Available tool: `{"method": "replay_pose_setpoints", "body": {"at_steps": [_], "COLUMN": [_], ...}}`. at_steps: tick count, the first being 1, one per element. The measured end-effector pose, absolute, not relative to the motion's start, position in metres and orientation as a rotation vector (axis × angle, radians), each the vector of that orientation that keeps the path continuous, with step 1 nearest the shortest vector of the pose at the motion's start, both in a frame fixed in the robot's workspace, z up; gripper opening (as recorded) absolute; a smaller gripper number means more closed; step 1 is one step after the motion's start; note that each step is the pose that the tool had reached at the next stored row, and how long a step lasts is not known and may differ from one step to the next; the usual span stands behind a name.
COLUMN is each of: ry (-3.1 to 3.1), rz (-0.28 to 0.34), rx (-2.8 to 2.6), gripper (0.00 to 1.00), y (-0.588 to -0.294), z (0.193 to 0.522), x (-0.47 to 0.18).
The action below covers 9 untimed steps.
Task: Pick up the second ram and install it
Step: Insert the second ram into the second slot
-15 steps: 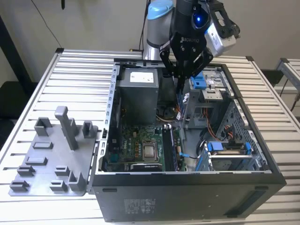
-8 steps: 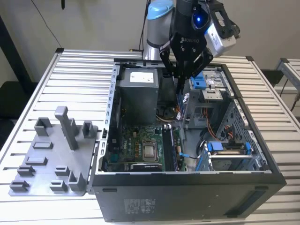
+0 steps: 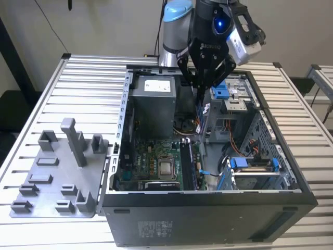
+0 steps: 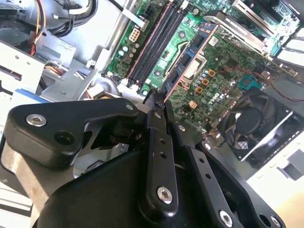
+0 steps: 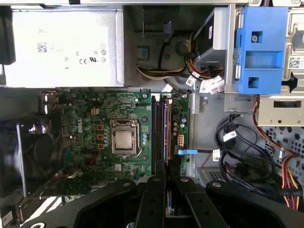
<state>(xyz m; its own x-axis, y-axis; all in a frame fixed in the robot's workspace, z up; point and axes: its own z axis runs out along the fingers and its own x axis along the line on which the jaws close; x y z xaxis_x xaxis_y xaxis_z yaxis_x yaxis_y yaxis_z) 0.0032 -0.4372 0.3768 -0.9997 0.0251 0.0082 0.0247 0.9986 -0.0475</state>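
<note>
Ram (image 3: 200, 108) hangs pinched between the fingers (image 5: 153, 194) of the gripper (image 3: 200, 94), which are clenched on its upper end. The stick points straight down from the fingertips. In the exterior view this sits in the upper middle of the frame, above the far part of the open case (image 3: 208, 219). The stick's lower end is near the case's rim level, and whether it touches anything there cannot be told.

In the first wrist view the ram (image 5: 167, 128) is seen edge-on as a thin line running out from between the two fingers of the gripper (image 5: 166, 171). It lies along the dark slots (image 5: 156, 128) on the motherboard (image 5: 95, 118), beside the socket (image 5: 124, 139).

In the second wrist view the gripper (image 4: 159, 102) grips the near end of the ram (image 4: 189, 64). The ram's orange-edged face stretches away from the fingertips, next to the slots (image 4: 154, 42).

In the exterior view the slots (image 3: 188, 161) lie lower in the frame than the gripper, apart from the stick. A grey tray (image 3: 52, 194) with upright posts (image 3: 73, 140) rests on the table at the exterior view's left, just beside the case.
</note>
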Motion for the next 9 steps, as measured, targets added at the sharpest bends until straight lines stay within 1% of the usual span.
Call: {"method": "replay_pose_setpoints", "body": {"at_steps": [9], "ry": [-3.132], "rz": [0.074], "rx": [-0.039], "gripper": [0.14], "y": [-0.4372], "z": [0.3741], "x": [0.0032]}}
